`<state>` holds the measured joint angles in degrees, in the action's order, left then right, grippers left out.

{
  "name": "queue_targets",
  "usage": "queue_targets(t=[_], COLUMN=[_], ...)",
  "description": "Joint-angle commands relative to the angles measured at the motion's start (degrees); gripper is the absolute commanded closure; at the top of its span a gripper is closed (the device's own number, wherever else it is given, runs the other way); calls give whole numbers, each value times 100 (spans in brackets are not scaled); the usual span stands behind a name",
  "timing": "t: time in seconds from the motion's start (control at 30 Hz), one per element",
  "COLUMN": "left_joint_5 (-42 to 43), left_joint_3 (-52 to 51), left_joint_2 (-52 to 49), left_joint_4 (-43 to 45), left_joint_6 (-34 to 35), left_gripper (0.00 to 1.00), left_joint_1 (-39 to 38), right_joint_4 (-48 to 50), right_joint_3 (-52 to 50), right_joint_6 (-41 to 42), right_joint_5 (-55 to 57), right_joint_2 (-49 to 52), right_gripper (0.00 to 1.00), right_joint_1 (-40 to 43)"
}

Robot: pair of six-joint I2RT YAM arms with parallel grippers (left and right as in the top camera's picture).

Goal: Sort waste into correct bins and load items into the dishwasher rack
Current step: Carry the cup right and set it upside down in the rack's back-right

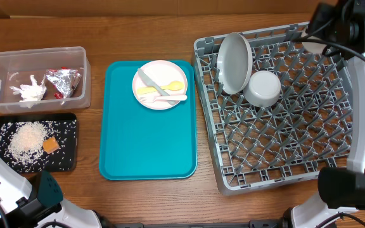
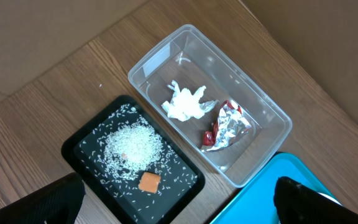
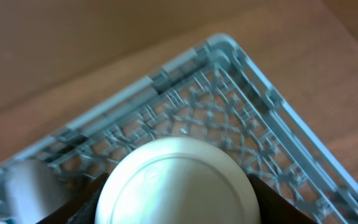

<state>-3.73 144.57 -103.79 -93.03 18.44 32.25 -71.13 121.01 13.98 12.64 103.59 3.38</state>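
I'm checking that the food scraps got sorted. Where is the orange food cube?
In the overhead view, the orange food cube lies in the black tray at the table's left side. It sits just right of the rice pile, and the clear tub is just beyond the tray.

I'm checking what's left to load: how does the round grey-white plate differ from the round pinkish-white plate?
The grey-white plate stands on edge, tilted, in the grey plastic dishwasher rack; the pinkish-white plate lies flat on the flat teal plastic tray. The grey-white plate is bare; the pinkish-white plate carries slim yellow and pale plastic utensils. Both are round and plain.
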Motion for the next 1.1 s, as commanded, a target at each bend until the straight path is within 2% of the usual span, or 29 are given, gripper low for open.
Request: queue_targets(t=[0.0, 0.43, 0.63, 0.93, 1.0, 1.07], left_joint_5=[-72, -72, -72, -72, -72, -72], left_joint_3=[-15, -17, -17, -17, -17, -17], left_joint_2=[-57, -57, -57, -57, -57, -57], left_joint_4=[9, 9, 9, 9, 9, 9], left_joint_6=[-22, -22, -22, -22, -22, -22], left_gripper=[0, 0, 0, 0, 0, 0], left_joint_1=[-2, -2, -2, -2, -2, -2], right_joint_4=[103, 1915, 2328, 2262, 2269, 2264], right_joint_3=[-417, -2763, -3176, -3224, -3224, -3224], right_joint_6=[114, 129, 125, 131, 129, 127], right_joint_5=[15, -391, -367, -389, -527, -658], right_joint_2=[48, 50, 72, 306, 306, 306], right_gripper=[66, 62, 59, 57, 51, 30], right_joint_1=[254, 1113, 1121, 1121, 1117, 1117])
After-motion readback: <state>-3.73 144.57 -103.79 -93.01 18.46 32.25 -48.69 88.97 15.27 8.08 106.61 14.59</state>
